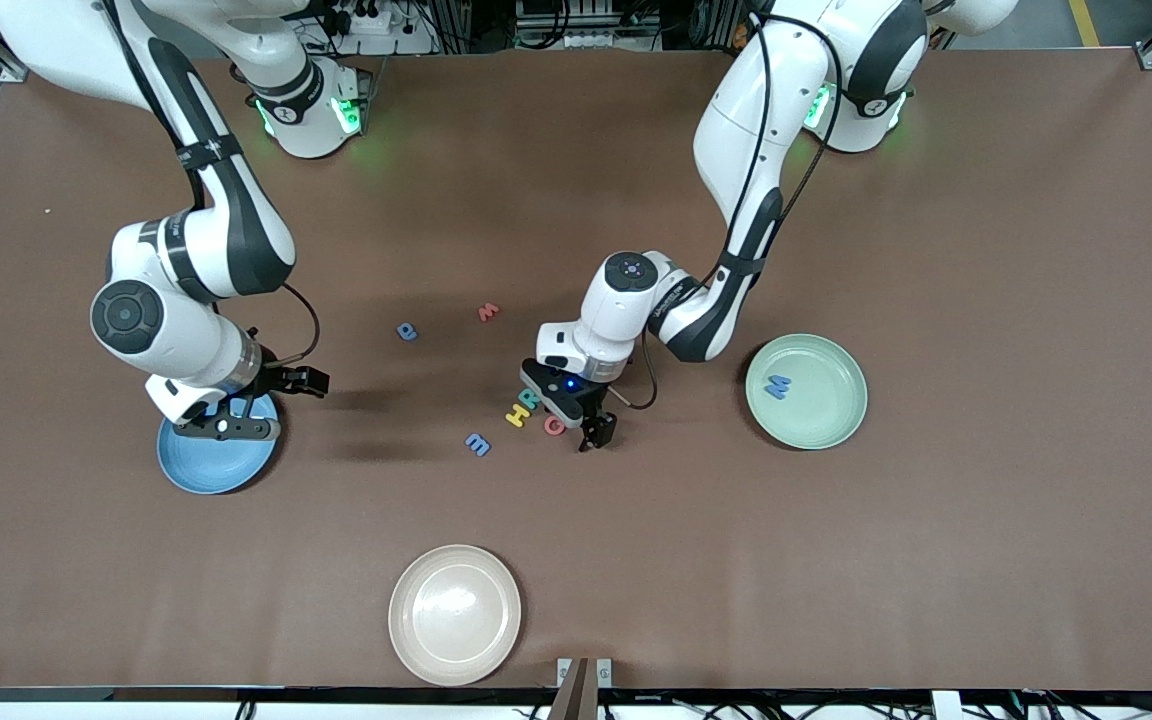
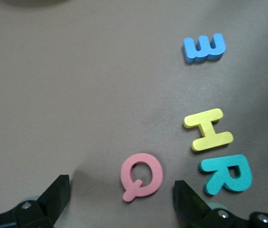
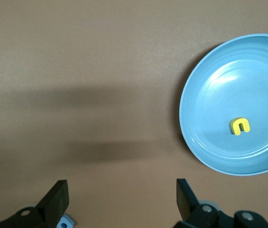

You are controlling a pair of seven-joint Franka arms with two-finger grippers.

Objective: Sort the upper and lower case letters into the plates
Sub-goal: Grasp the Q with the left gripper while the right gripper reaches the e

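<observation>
The table (image 1: pixel 986 520) is carrying three round shallow plates of equal size. The blue plate (image 1: pixel 198 470) is lying toward the right arm's end, partly covered by the right gripper (image 1: pixel 266 405), and is holding a small yellow lowercase u (image 3: pixel 240 126). The pale mint green plate (image 1: pixel 829 425) is lying toward the left arm's end and is holding a blue uppercase M (image 1: pixel 779 386). The cream-beige plate (image 1: pixel 455 614) is sitting nearest the front camera.

The right gripper is hanging over the blue plate's edge and the bare table beside it, with its fingers spread wide and gripping nothing.

The left gripper (image 1: pixel 591 425) is hanging low over the middle of the table, fingers wide apart, with the pink-red Q (image 2: pixel 141 176) lying flat between them, untouched.

A teal R (image 2: pixel 226 173) and a yellow H (image 2: pixel 208 129) are lying just beside the Q. A blue m (image 2: pixel 204 47) is lying near them, nearer the front camera. A blue p (image 1: pixel 406 331) and a red w (image 1: pixel 488 312) are lying farther from the front camera, apart from that cluster.
</observation>
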